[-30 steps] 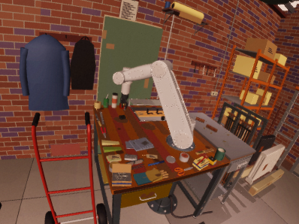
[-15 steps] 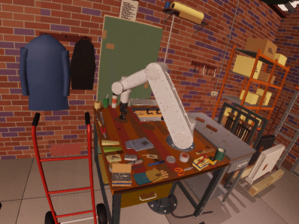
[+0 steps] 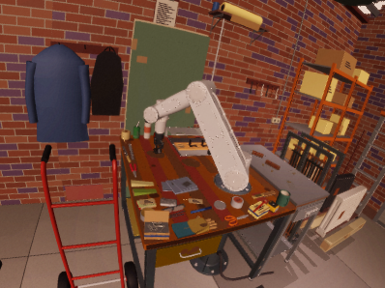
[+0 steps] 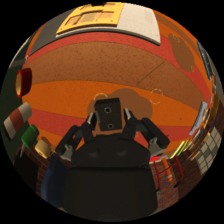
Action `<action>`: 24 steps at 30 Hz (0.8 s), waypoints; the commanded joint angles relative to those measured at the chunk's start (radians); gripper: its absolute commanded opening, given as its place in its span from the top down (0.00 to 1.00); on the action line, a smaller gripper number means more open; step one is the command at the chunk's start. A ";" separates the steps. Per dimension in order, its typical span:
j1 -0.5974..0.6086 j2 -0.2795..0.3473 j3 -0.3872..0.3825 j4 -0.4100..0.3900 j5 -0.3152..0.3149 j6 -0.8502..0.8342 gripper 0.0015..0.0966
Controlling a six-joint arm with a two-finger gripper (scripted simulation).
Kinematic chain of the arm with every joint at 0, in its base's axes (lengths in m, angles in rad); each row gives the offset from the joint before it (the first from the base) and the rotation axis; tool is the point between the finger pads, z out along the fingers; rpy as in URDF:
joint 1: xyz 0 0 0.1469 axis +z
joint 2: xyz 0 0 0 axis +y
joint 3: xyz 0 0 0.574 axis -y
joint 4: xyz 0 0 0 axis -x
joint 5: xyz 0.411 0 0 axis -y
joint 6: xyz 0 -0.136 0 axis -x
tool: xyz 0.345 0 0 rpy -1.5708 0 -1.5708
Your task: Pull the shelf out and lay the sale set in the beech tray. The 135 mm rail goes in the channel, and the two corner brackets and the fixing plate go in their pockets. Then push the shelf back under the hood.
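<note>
The black fixing plate (image 4: pixel 108 114) lies on the striped bench top, well short of the beech tray (image 4: pixel 91 17) on the pulled-out shelf at the far side. The plate is a small rectangle with two screw holes. My gripper (image 4: pixel 109 119) is open and holds nothing; its fingers stand either side of the plate. In the side camera the gripper (image 3: pixel 158 149) is low over the bench's far left end, left of the tray (image 3: pixel 191 144). The tray's pockets show pale wood. Dark pieces sit in the tray in the side camera; which pieces they are I cannot tell.
A red tape roll (image 4: pixel 22 82), a striped can (image 4: pixel 17 119) and a green bottle (image 4: pixel 30 133) stand at the bench's left edge near the gripper. Papers, books, gloves and scissors (image 3: pixel 234 220) cover the near end. A red hand truck (image 3: pixel 82 217) stands left of the bench.
</note>
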State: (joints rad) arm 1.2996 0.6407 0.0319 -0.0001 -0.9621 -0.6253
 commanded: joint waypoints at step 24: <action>0.000 0.000 0.000 0.000 0.002 0.000 0.57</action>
State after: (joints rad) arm 1.2996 0.6410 0.0315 0.0002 -0.9609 -0.6253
